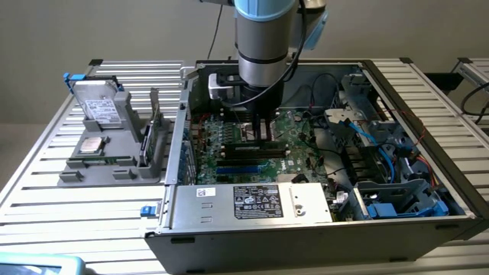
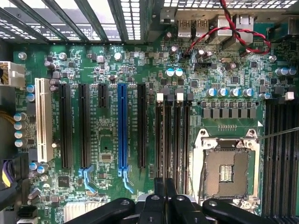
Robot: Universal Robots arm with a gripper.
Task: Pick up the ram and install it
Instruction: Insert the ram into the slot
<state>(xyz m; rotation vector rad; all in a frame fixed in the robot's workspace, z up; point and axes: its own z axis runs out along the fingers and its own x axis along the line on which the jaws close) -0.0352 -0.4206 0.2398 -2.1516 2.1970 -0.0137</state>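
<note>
The robot arm (image 1: 260,34) reaches down into the open computer box (image 1: 306,240). The box sits on the right part of the metal table (image 1: 46,189). The gripper (image 1: 257,136) is low in the middle of the box, just over the big green board (image 2: 112,60). Its two dark fingers (image 2: 159,193) are pressed close together. I cannot tell if they pinch anything.

Right under them is a row of long black slots (image 2: 183,135). A long dark stick sits along those slots, and it looks like the ram (image 1: 252,148). I cannot tell if it is pushed all the way in. A blue slot (image 2: 122,126) is on one side of the black ones. A square silver socket (image 2: 229,172) is on the other side.

Near the left edge of the table stands a gray holder (image 1: 73,175). A silver drive (image 1: 99,106) leans at its back end.
</note>
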